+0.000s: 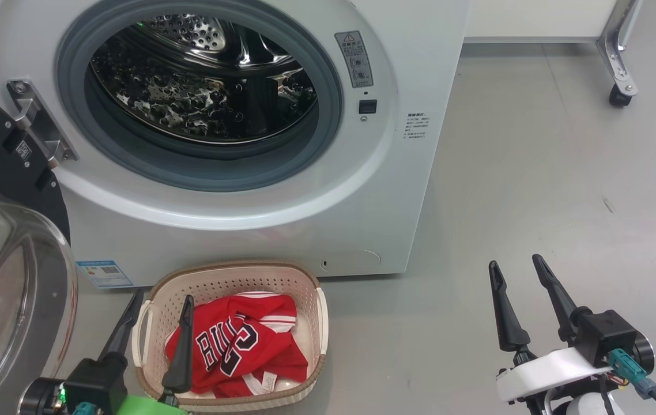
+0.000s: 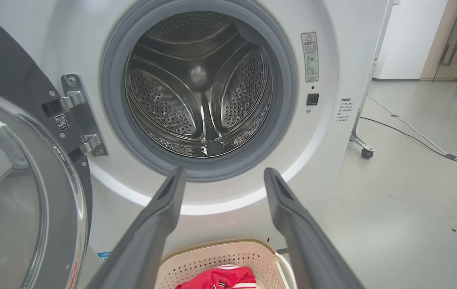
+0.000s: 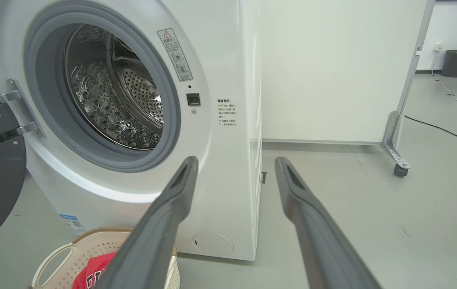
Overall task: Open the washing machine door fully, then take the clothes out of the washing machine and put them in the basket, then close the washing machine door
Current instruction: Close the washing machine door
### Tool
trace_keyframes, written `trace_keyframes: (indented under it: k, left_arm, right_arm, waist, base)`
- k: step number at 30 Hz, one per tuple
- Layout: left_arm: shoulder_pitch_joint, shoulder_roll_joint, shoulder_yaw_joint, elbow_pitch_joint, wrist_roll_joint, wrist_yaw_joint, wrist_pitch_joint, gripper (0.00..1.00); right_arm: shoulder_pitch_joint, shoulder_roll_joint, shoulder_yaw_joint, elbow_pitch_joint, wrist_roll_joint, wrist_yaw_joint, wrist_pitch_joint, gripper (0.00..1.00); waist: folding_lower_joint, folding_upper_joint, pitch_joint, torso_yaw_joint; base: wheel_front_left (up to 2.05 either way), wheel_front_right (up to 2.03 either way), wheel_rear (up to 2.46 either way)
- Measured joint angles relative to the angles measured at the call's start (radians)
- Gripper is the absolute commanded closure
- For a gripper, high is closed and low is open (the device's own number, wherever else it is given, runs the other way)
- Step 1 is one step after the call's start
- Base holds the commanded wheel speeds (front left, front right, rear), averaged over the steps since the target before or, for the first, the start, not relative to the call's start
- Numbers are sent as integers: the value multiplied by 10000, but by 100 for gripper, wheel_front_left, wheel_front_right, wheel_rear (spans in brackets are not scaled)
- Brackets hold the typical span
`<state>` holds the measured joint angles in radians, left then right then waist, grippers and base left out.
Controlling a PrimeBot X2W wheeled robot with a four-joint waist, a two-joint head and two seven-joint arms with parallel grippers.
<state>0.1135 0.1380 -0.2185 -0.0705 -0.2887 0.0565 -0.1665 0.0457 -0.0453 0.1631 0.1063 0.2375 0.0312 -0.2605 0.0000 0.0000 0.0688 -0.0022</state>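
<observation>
The white washing machine (image 1: 236, 236) stands ahead with its door (image 1: 11, 276) swung open to the left, the clear glass bowl facing me. Its steel drum (image 2: 198, 84) looks bare inside. On the floor before it sits the cream basket (image 1: 230, 279), holding the red clothes (image 1: 236, 343), a "BULLS 23" jersey on top. My left gripper (image 1: 162, 300) hovers open over the basket's left side with nothing between its fingers. Off to the right, over bare floor, my right gripper (image 1: 517, 266) is open and holds nothing.
A white partition on a castor leg (image 1: 619, 95) stands behind and to the right of the machine. Cables (image 2: 413, 136) run across the grey floor at the far right. A dark bin (image 3: 456, 62) is in the far corner.
</observation>
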Motion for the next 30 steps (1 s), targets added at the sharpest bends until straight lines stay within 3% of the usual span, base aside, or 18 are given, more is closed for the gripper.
trace_keyframes:
  k: [30]
  left_arm:
    - [111,40,-77,-460,15,10,130,0]
  right_arm:
    - [26,6,-10,-31,0,0,0,0]
  waist:
    - [0,0,39,4]
  base:
    - [-108,108,0]
